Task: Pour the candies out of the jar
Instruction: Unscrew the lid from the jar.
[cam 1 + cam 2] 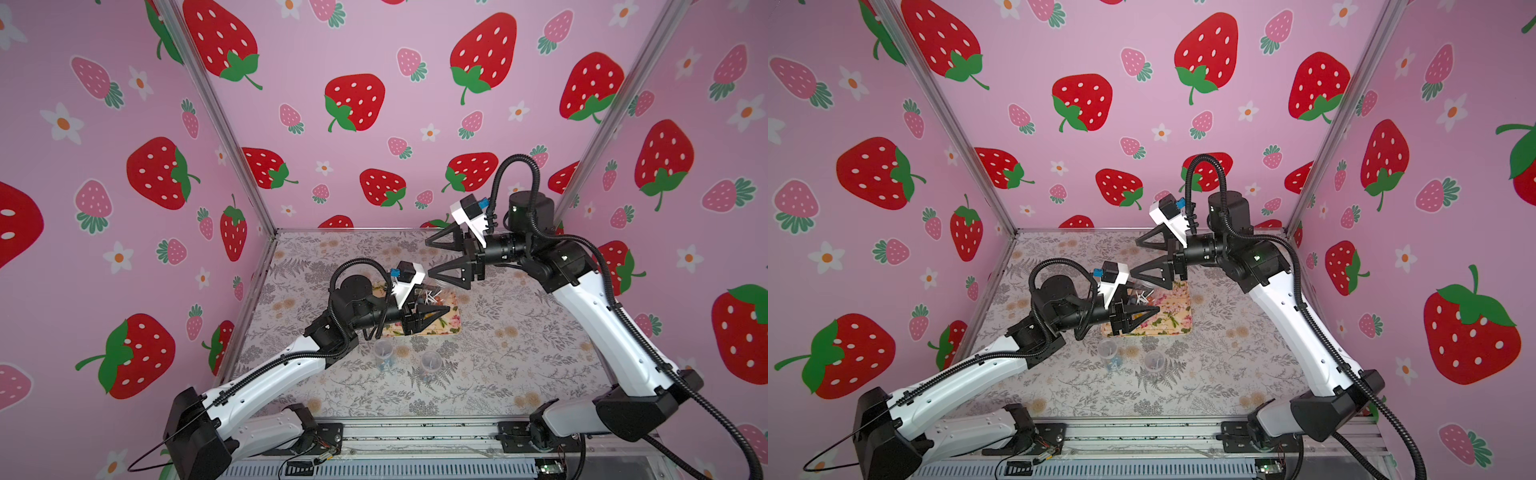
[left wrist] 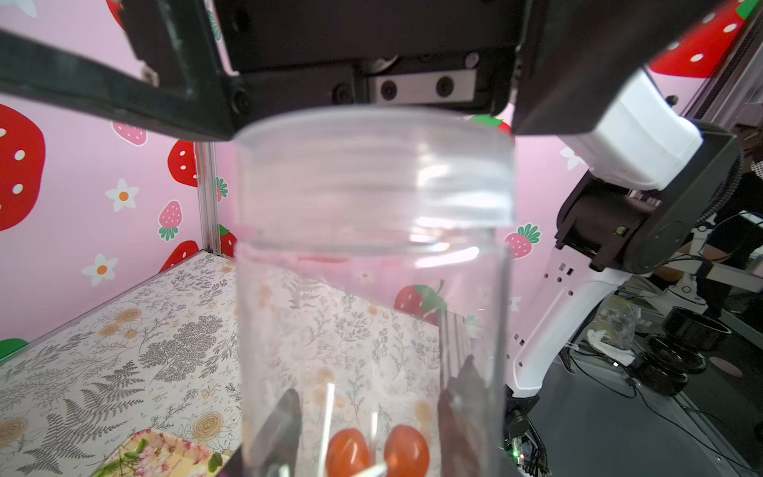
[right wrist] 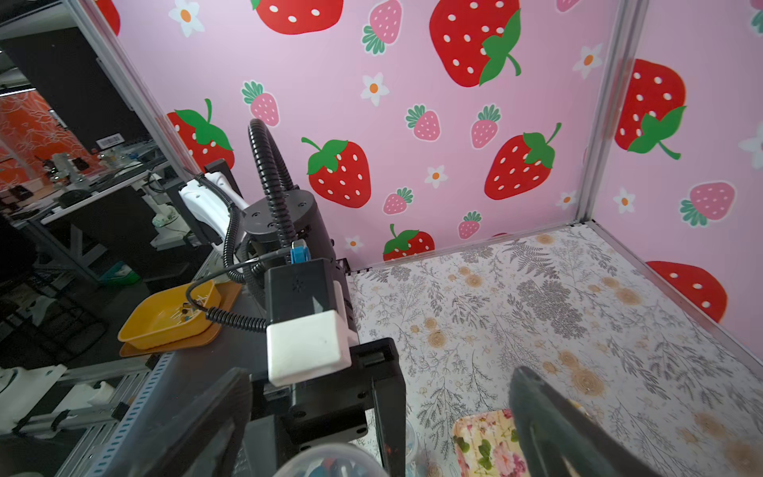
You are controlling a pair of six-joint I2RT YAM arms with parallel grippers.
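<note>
**Lid on, jar aloft: several ways to spill**

What could go wrong, from the robot outward. A cup (image 1: 383,352) and a second cup (image 1: 430,362) stand on the table (image 1: 519,353) just in front of the tray (image 1: 449,325). The left arm passes close by them, so a dip while tipping could knock them over.

Further in, the left gripper (image 1: 444,307) is clamped on the jar (image 2: 371,309) near its base. The wall is smooth clear plastic, so I judge that a twist at the lid (image 2: 371,165) could turn the jar in the grip or slip it out. With the lid on, tipping now pours nothing.

Beyond that, the right gripper (image 1: 430,258) has its fingers spread wide on either side of the lid; I cannot tell if they touch it. An off-centre close could shove the jar askew. The jar hangs over the tray's far side, so once it is open, candies (image 2: 406,450) could land past the rim.

Containers:
- **Cup:** it holds blue bits.
- **Second cup:** its contents are too small to tell.
- **Tray:** it looks bare where it shows.
- **Jar:** the candies lie at the base end, away from the lid, with orange heads on white sticks.
</note>
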